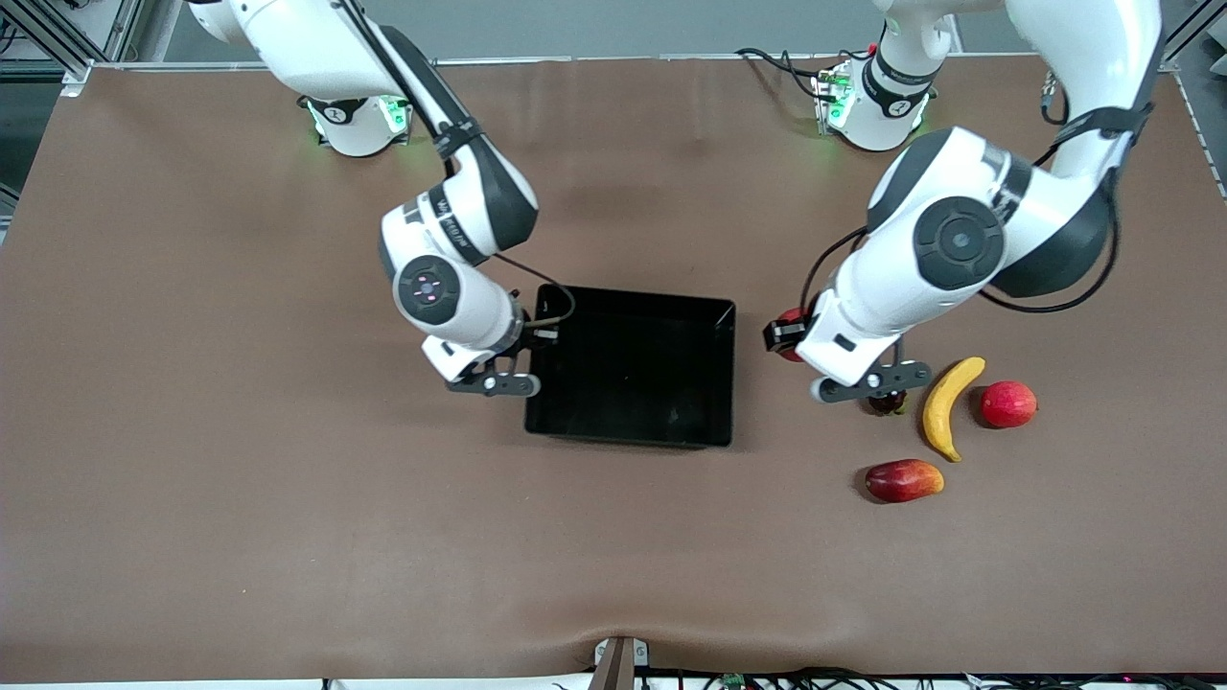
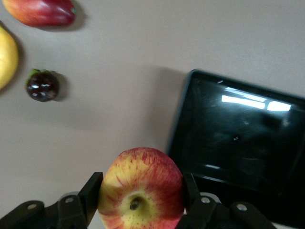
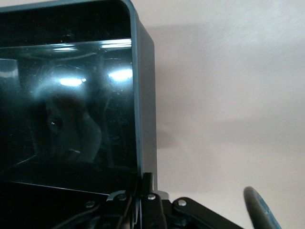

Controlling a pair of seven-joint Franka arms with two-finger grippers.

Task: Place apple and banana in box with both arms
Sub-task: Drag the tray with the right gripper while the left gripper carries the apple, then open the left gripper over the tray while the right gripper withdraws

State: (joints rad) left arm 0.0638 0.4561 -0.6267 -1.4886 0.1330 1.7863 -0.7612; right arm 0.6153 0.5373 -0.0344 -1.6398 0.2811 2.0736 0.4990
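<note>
My left gripper [image 1: 794, 335] is shut on the apple [image 2: 141, 188], red with yellow streaks, its stem dimple facing the wrist camera. It holds the apple [image 1: 790, 324] over the table just beside the wall of the box at the left arm's end. The black box [image 1: 733, 374] lies mid-table and also shows in the left wrist view [image 2: 238, 138]. My right gripper [image 1: 537, 333] is shut on the box wall [image 3: 145, 95] at the right arm's end, one finger on each side of the wall [image 3: 145, 183]. The yellow banana [image 1: 947, 407] lies on the table toward the left arm's end, its tip also in the left wrist view [image 2: 7, 57].
A small dark purple fruit [image 1: 887, 402] lies next to the banana under the left wrist. A smooth pink-red round fruit [image 1: 1007, 403] lies beside the banana. A red-and-yellow mango-like fruit [image 1: 903, 480] lies nearer the front camera. The box is empty inside.
</note>
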